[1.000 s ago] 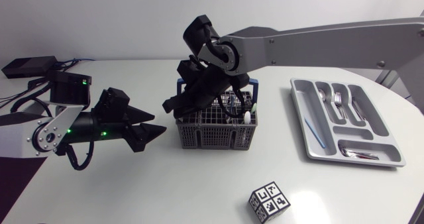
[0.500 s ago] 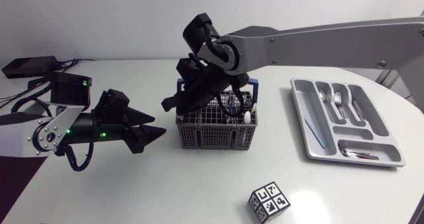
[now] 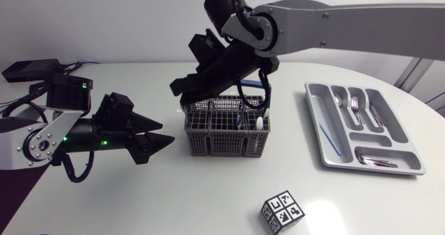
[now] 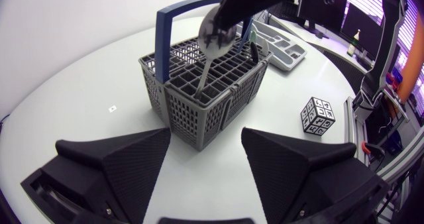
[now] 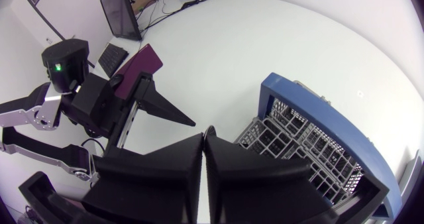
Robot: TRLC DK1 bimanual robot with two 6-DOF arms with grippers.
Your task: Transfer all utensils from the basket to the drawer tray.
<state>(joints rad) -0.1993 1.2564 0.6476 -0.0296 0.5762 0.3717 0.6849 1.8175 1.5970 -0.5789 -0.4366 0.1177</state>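
The right arm is rising out of the basket, higher than a moment ago, with its jaws closed on a spoon. The spoon's handle is still reaching into the basket, so the trip to the tray is only beginning. The left arm is held in the air beside the basket, with its jaws open.

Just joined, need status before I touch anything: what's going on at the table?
The right gripper is shut on a spoon above the basket, with the handle's lower end down in a compartment. The left gripper sits open beside the basket, holding nothing. The tray already holds forks and a few other pieces, and more utensils are left in the basket.
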